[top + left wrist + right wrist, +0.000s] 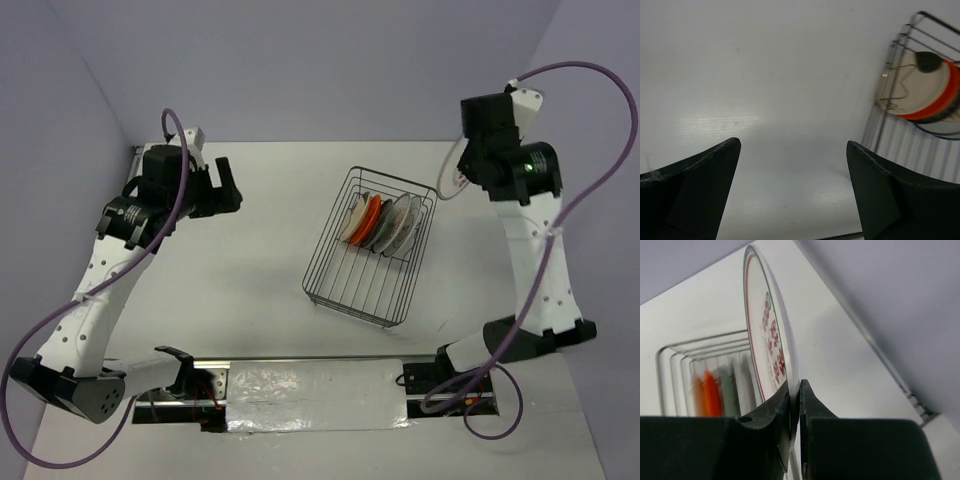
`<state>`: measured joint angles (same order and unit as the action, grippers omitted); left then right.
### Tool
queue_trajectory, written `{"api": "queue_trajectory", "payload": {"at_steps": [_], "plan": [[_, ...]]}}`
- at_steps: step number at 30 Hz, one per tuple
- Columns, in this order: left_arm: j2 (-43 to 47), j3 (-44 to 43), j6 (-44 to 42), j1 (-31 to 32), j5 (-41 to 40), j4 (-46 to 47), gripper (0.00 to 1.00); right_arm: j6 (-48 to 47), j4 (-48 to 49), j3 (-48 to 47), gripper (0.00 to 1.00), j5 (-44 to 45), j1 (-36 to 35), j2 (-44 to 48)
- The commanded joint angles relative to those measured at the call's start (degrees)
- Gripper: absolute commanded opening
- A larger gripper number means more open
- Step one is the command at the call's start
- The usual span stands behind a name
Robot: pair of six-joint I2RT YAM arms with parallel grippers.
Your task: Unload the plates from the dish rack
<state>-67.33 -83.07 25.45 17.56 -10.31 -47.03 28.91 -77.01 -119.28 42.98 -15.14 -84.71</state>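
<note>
Black left gripper gapes wide over the surface, idle. Centre, four or five plates stand in the dish rack. Right gripper pinches a red-patterned plate by its rim, aloft beside the rack – a thin hold – it could swivel or slip.

Left gripper held above the table, jaws wide apart. Right gripper raised, fingers pinched on a plate.

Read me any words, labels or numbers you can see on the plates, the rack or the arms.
None: no word, number or brand mark can be read in any view.
The plate in the right gripper carries a red flower-like pattern, not letters.
The dish rack and the plates in it show no label.
</note>
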Motion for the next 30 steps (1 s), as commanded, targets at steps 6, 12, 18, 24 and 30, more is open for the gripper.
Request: {"api": "queue_trajectory", "payload": {"at_steps": [6, 12, 18, 24, 30], "plan": [[0.3, 1.2, 11.5, 0.3, 41.6, 30.2, 1.0, -8.7, 34.4, 22.3, 0.0, -68.5, -0.6, 18.1], [-2.4, -0.7, 13.5, 0.3, 46.7, 31.4, 0.99, 1.1, 56.2, 35.4, 0.0, -83.0, -1.5, 21.3], [-2.7, 1.9, 15.9, 0.3, 52.5, 35.7, 0.99, 3.2, 58.8, 36.0, 0.0, -83.8, -3.1, 18.7], [-4.0, 1.4, 11.0, 0.2, 47.5, 28.1, 0.8, 7.0, 64.5, 38.2, 0.0, -87.2, -3.9, 17.6], [-5.3, -0.4, 9.7, 0.0, 41.8, 27.0, 0.0, 6.1, 61.4, 39.2, 0.67, -81.3, -5.2, 15.3]]}}
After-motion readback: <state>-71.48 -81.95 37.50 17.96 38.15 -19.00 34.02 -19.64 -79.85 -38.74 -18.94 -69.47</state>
